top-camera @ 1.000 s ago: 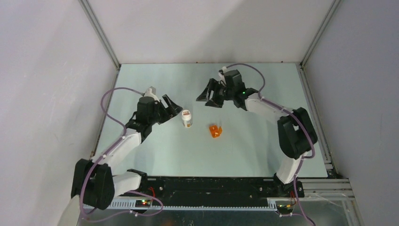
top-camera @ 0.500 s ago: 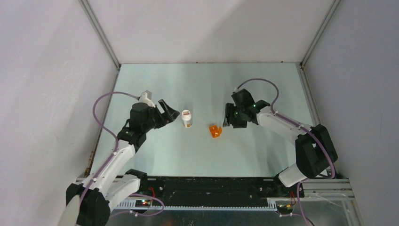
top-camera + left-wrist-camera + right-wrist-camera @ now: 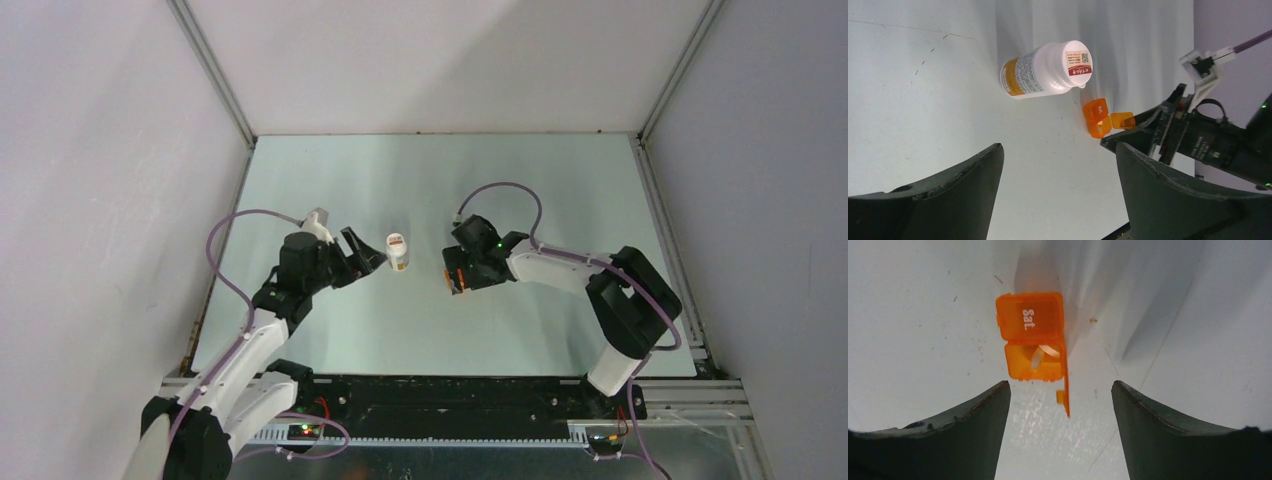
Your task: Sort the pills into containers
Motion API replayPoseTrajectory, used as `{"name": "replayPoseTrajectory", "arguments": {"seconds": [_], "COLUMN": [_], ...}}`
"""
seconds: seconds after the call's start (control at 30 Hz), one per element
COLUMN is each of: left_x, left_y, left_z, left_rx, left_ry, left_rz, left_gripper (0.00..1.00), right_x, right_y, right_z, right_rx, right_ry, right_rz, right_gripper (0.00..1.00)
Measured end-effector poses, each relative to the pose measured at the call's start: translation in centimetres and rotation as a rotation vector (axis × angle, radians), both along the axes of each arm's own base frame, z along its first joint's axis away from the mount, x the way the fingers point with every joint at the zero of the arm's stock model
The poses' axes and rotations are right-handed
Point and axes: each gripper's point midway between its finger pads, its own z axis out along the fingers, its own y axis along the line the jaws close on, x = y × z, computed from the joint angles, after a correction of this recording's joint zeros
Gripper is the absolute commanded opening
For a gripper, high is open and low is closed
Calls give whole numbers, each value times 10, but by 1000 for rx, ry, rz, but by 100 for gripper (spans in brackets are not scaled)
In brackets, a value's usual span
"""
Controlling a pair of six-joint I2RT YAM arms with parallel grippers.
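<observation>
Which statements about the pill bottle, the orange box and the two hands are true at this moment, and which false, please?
1. The pill bottle stands upright with its cap on. True.
2. The orange box is shut. False: the lid next to the one marked "Sat." is flipped open.
3. The left hand grips the pill bottle. False: it is open and apart from the bottle.
4. The right hand is open at the orange box, holding nothing. True.
</observation>
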Motion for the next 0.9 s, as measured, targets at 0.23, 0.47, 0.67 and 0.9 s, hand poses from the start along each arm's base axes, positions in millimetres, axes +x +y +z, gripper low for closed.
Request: {"name": "replayPoseTrajectory", "arguments": {"seconds": [0.23, 0.47, 0.67, 0.9], "left_x": [-1, -1, 0, 0], "left_y": [-1, -1, -1, -1], "left_z": [-1, -2, -3, -4], "left_rx": [-5, -5, -4, -3], "left_ry": [-1, -2, 1, 7], "left_rz": [-3, -3, -3, -3], "left_gripper": [88, 88, 88, 88], "right_x": [8, 14, 15, 16], "right_y": [16, 25, 24, 21], "right_z": [-15, -19, -21, -22], "right_rx": [-43, -33, -42, -61], "right_ry": [-82, -114, -117, -123], "right_rz": [90, 116, 111, 100], "right_gripper": [77, 70, 63, 48]}}
